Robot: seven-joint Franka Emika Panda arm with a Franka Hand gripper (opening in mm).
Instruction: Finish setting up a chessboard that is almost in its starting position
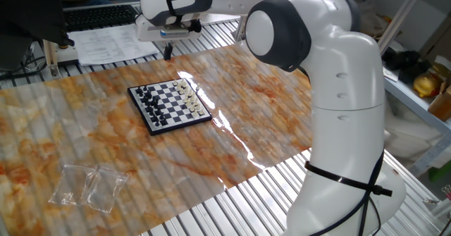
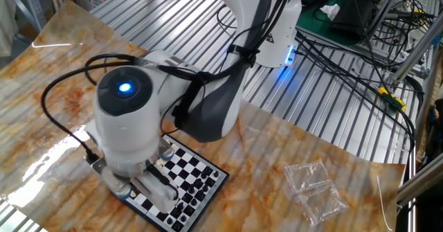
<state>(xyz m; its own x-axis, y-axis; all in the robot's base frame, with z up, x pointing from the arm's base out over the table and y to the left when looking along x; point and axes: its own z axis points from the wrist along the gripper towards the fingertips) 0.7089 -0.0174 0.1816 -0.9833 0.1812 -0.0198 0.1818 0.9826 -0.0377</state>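
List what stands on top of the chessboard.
On the chessboard, small black pieces line one edge and cream-white pieces the opposite edge. In the other fixed view the arm's wrist covers part of the board, so which single pieces are missing cannot be told.

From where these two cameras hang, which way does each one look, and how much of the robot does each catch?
One fixed view: sits high beside the robot's base, looking across the table at the chessboard; the whole white arm shows, reaching to the gripper beyond the board.
The other fixed view: sits on the opposite side, above the board, looking down and back toward the base; the arm's wrist with a blue light fills the front and hides part of the chessboard.
Both share: chessboard, marbled table cover, clear plastic bags.
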